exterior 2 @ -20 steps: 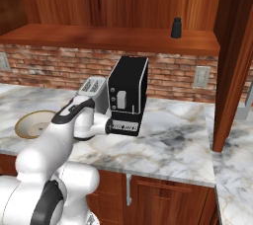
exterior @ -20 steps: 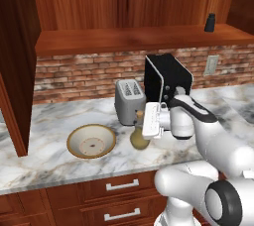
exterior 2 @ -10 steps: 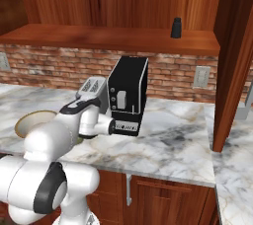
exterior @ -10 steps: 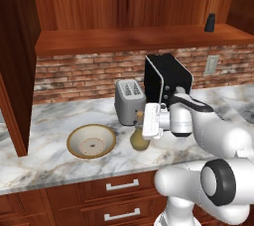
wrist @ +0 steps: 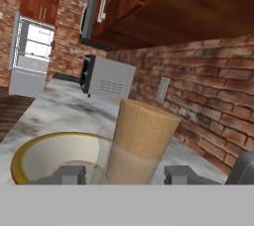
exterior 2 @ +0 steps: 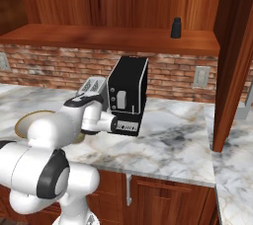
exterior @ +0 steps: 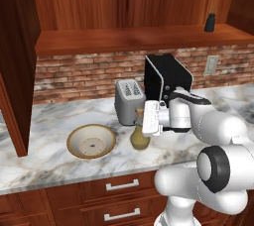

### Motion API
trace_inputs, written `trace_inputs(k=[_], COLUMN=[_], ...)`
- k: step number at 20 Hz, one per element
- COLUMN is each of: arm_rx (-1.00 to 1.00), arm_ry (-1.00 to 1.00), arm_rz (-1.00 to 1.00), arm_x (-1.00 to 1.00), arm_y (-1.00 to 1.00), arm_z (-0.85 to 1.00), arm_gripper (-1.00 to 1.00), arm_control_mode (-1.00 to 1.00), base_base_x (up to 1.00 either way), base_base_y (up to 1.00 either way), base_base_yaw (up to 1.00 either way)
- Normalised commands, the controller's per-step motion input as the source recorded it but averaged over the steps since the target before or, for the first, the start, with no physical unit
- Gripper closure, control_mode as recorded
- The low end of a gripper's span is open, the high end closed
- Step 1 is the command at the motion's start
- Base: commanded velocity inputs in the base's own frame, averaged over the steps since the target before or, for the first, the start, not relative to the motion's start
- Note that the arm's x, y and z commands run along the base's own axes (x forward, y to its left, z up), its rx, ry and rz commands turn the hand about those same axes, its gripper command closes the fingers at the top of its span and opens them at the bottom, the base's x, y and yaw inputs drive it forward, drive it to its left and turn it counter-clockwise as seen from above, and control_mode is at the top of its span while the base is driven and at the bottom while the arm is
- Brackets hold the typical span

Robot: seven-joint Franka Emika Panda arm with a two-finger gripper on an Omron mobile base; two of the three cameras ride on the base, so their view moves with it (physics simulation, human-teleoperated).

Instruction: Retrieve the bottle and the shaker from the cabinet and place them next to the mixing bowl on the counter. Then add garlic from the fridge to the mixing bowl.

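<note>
The cabinet (exterior: 124,7) runs along the top, one unit with a single plank shelf, and below it the one counter (exterior: 54,158) of white marble carries everything else. Against the pictures from a second ago almost nothing on the counter has shifted; what has changed is the arm, whose elbow has swung up and away from the cameras while the hand has kept its place over the bottle. Counted from big to small there is one black boxy appliance (exterior: 166,79), one silver toaster (exterior: 128,102), one mixing bowl (exterior: 92,141), one bottle (exterior: 140,136) and one shaker (exterior: 210,22). The shaker stands alone on the cabinet shelf at its right end, well apart from the arm. The bottle stands upright on the counter just beside the mixing bowl, on its right, and in front of the toaster. The gripper (wrist: 124,174) is level with the bottle's top: in the hand view the cork stopper (wrist: 141,138) rises right between the two finger tips (wrist: 67,174), with the bowl's cream inside just behind it. The fingers stand apart on either side of the neck; whether they press on it or only flank it, I cannot tell from these views.
</note>
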Motion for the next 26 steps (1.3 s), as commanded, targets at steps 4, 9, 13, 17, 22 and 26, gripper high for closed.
trace_inputs(k=[4, 9, 13, 17, 22, 26], arm_rx=[0.0, 0.0, 0.0, 0.0, 0.01, 0.06], arm_ry=[-0.05, -0.03, -0.01, 0.0, 0.0, 0.0], arm_rz=[0.0, 0.0, 0.0, 0.0, 0.0, -0.03], arm_x=[-0.03, -0.01, -0.01, 0.0, -0.02, -0.19], arm_y=[0.0, 0.0, 0.0, 0.0, -0.08, -0.36], arm_z=[-0.12, -0.02, 0.0, 0.0, 0.03, 0.15], arm_gripper=[-1.0, -1.0, -1.0, -1.0, -1.0, -1.0], arm_control_mode=[-1.0, -1.0, -1.0, -1.0, -1.0, -1.0], base_base_x=[0.0, 0.0, 0.0, 0.0, 0.0, 0.0], base_base_y=[0.0, 0.0, 0.0, 0.0, 0.0, 0.0], base_base_yaw=[0.0, 0.0, 0.0, 0.0, 0.0, 0.0])
